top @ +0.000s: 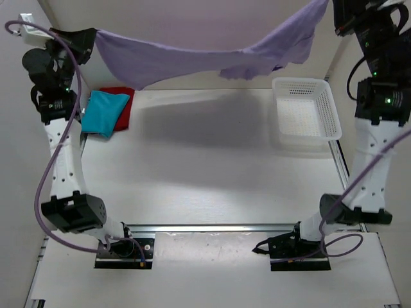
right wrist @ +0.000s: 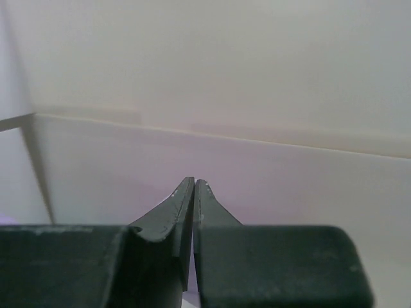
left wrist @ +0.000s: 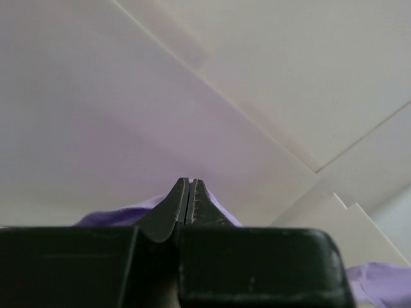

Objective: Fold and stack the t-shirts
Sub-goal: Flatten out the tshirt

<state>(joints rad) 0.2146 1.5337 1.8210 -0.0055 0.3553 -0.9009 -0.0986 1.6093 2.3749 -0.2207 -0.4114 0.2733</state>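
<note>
The lavender t-shirt (top: 167,61) hangs stretched in the air across the back of the table, held by two corners. My left gripper (top: 92,40) is raised at the far left and shut on one corner; in the left wrist view purple cloth (left wrist: 122,217) bulges on both sides of that closed gripper (left wrist: 189,181). High at the far right, my right gripper (top: 332,9) is shut on the other corner, and its wrist view shows the gripper (right wrist: 194,181) pressed together. A folded teal-blue t-shirt (top: 106,112) lies on the red t-shirt (top: 122,95) at the back left.
A white mesh basket (top: 302,81) stands at the back right of the table. White walls close in the back and sides. Both arm bases sit on a rail along the near edge.
</note>
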